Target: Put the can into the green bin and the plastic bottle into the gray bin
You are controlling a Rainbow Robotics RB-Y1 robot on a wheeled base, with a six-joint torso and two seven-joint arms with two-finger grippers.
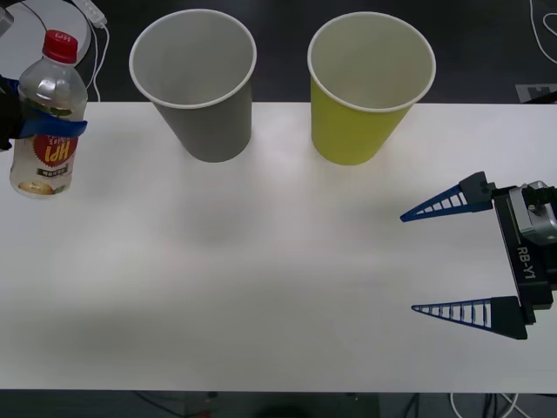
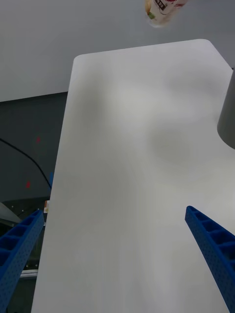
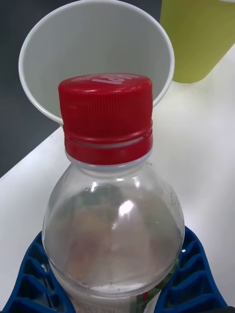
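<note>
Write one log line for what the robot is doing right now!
left gripper: shut on small clear red-capped plastic bottle, lifted | right gripper: open, empty | gray paper-cup bin, green paper-cup bin: upright

A robot test lab, as I see it from my remote station: a plain white worktop (image 1: pixel 261 261) stands over dark flooring, with loose white cables (image 1: pixel 96 43) trailing behind it and more under its near edge. Red tape marks (image 2: pixel 28 184) dot the floor beside the worktop. The props look staged for a trial: a gray bin (image 1: pixel 196 78) and a green bin (image 1: pixel 370 83) side by side, a bottle (image 1: pixel 48 122) gripped in the left hand (image 1: pixel 39 126), and the right hand (image 1: pixel 461 257) stamped RB-Y1.
</note>
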